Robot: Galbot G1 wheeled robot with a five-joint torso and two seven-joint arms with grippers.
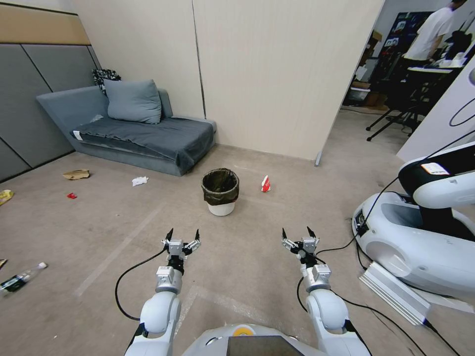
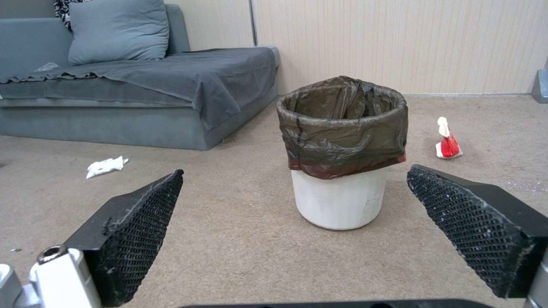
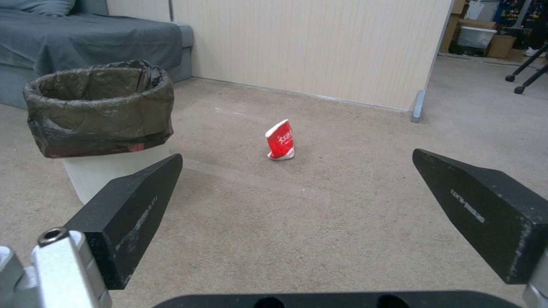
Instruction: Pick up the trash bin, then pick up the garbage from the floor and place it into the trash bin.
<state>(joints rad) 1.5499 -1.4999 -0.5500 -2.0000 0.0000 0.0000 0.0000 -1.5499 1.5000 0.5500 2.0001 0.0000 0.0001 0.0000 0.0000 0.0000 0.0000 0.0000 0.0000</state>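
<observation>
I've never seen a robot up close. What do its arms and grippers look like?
Both arms are smooth white shells with silver metal wrist sections and black cables looping off them. The left gripper and right gripper each end in two pointed black fingers; the left's pads are mesh-textured.

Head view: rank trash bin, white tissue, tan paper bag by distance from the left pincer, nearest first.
From the left pincer, open above the carpet:
1. Trash bin, just ahead and slightly to the right.
2. White tissue, ahead to the left, near the sofa's front edge.
3. Tan paper bag, farther left, beyond the tissue.
</observation>
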